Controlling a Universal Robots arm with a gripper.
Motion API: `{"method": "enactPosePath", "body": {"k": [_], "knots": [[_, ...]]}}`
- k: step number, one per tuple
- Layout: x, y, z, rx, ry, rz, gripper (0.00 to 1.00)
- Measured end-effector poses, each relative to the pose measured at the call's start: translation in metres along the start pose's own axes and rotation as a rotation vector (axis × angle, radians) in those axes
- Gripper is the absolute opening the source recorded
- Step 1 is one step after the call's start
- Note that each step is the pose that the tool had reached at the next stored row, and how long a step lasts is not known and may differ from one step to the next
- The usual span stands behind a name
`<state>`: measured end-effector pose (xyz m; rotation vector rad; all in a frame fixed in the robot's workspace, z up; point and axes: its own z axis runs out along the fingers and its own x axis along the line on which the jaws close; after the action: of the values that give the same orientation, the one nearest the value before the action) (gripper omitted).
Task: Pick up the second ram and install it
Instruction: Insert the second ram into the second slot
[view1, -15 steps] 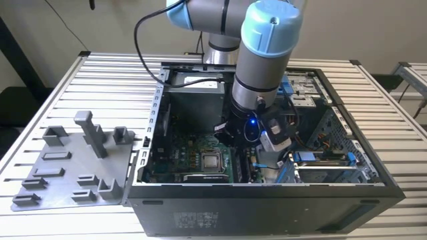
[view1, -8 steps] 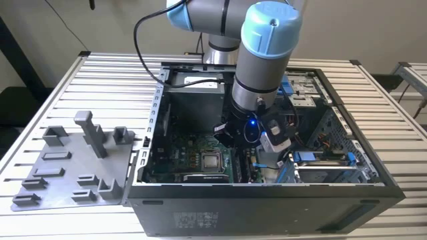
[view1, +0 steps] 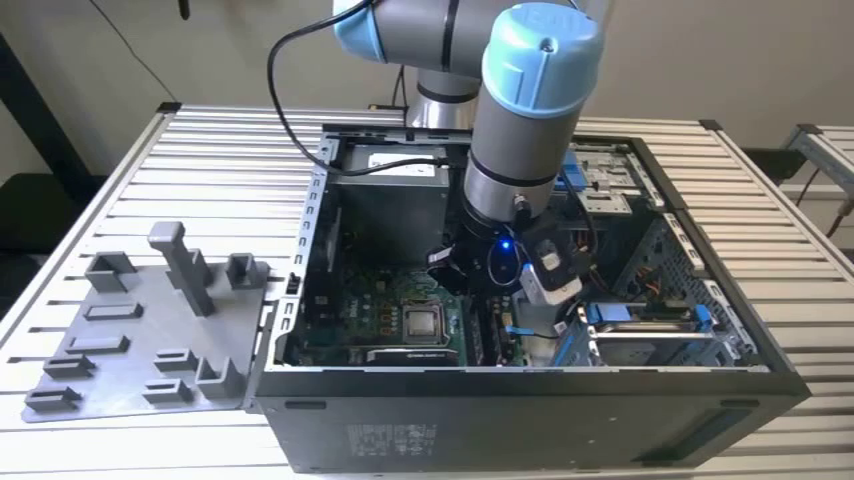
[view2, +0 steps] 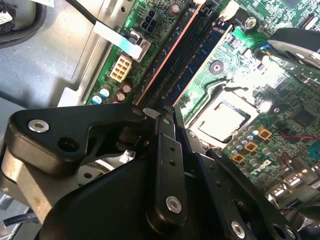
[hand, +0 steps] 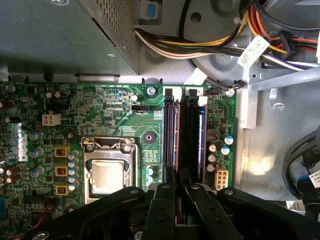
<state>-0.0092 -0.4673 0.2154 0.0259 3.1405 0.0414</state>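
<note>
The gripper (hand: 177, 187) fingers are seen drawn close together over the slots, at the lower centre of the first wrist view. The second ram (hand: 202, 145) is seated edge-on beside them, its lower end hidden behind the fingers. To the left lies the processor socket (hand: 107, 175); the motherboard (hand: 100, 107) is cut off there.

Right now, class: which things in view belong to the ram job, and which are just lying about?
Job: gripper, ram, slots, motherboard.
Lying about: grey tray, cables, processor.
</note>
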Motion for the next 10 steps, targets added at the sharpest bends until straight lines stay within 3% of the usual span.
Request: {"method": "enactPosePath", "body": {"k": [6, 10], "knots": [[0.0, 0.0, -0.0008, 0.0, 0.0, 0.0, 0.22], [0.0, 0.0004, -0.0166, 0.0, 0.0009, 0.001, 0.22]]}}
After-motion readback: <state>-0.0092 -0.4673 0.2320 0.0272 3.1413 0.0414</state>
